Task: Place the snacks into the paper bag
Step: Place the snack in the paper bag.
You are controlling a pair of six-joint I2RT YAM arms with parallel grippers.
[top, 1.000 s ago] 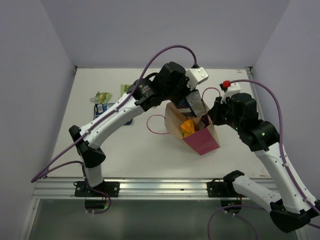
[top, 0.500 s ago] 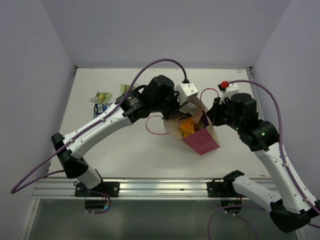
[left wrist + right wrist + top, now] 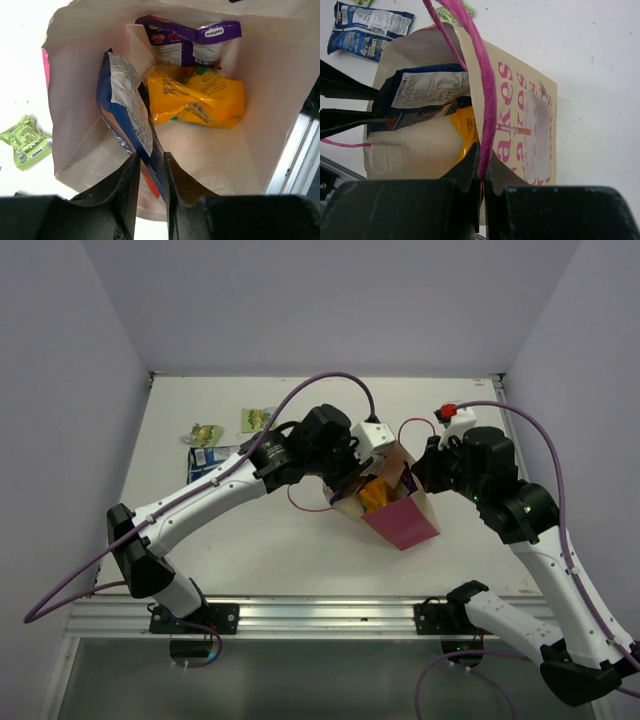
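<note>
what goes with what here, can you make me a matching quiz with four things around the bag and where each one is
Things:
1. purple packet
2. orange packet
3. dark blue packet at the mouth of the paper bag
4. pink cord handle

Places:
A. pinched in the right gripper
B. lying on the floor of the bag
C. just below the left gripper's opened fingers
D. standing against the bag's far inner wall

Pairs: 1-D, 2-B, 3-C, 4-A
</note>
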